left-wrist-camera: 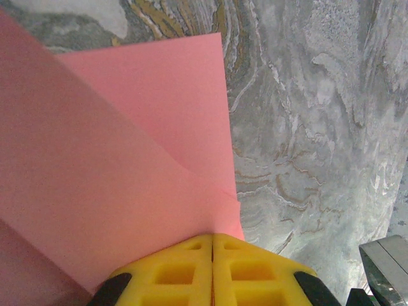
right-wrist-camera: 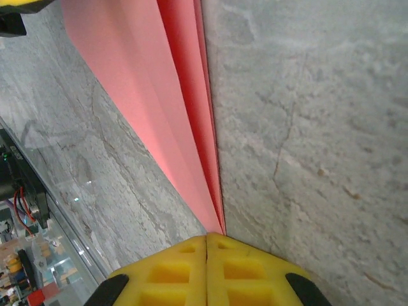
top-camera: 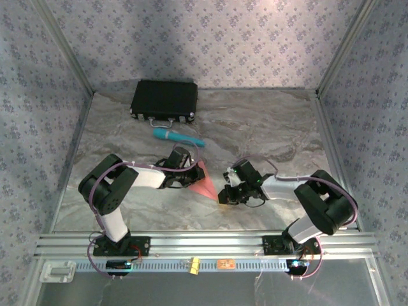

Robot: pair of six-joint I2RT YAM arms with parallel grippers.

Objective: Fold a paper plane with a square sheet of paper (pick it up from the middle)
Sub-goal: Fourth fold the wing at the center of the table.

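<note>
At the bottom of the top view, the aluminium rail (top-camera: 204, 245) carries both arm bases, and the marbled grey table (top-camera: 268, 127) runs away from it. Both arms bend in toward the middle of that frame.

The left fingers (top-camera: 190, 173) come in from the left and the right fingers (top-camera: 224, 193) from the lower right. The pink paper (top-camera: 205, 182) sits between them as a small triangular patch at the centre. From up there I cannot tell whether it rests on the table or hangs just above it.

In the left wrist view, the left fingers (left-wrist-camera: 212, 238) show as two yellow pads pressed together at the bottom edge. They are clamped on the pink paper (left-wrist-camera: 127, 159), which spreads over the left half of the frame. One folded layer overlaps another, and a corner of the paper reaches the top centre.

In the right wrist view, the right fingers (right-wrist-camera: 206, 238) are likewise pressed together at the bottom. They pinch the narrow end of the pink paper (right-wrist-camera: 159, 83). From there it fans up toward the top left in several thin stacked layers with sharp creases.

Farther up the top view, a teal cylinder (top-camera: 177, 136) lies on its side just above the left fingers. Beyond it, in the upper left, a black case (top-camera: 164, 100) lies flat near the patterned back wall (top-camera: 210, 38).
</note>
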